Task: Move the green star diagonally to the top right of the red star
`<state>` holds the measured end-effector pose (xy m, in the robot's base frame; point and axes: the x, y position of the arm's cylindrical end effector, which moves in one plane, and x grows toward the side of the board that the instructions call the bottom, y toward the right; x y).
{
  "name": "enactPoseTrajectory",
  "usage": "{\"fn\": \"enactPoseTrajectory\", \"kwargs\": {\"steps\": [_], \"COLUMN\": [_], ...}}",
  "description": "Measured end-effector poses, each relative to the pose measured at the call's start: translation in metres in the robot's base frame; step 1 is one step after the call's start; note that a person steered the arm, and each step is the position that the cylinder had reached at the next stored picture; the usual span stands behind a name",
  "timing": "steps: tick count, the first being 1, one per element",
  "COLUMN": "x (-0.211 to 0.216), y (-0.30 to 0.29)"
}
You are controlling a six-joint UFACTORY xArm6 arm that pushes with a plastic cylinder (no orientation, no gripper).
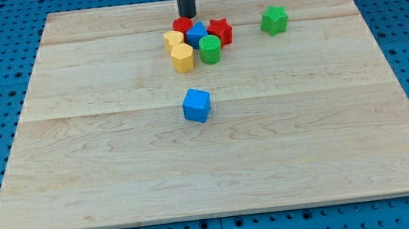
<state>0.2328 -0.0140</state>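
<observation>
The green star (274, 19) lies near the view's top, right of centre, on the wooden board (208, 152). The red star (219, 30) lies to its left, at the right end of a tight cluster. My tip (188, 15) stands at the top of that cluster, just above a red round block (181, 25), well left of the green star and apart from it.
The cluster also holds a blue block (196, 33), a green cylinder (210, 49), and two yellow blocks (174, 38) (182, 57). A blue cube (197, 104) sits alone near the board's middle. Blue pegboard surrounds the board.
</observation>
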Motion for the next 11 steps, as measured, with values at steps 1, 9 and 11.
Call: {"fn": "enactPoseTrajectory", "kwargs": {"steps": [1, 9, 11], "x": [0.000, 0.088, 0.024], "y": [0.000, 0.185, 0.127]}}
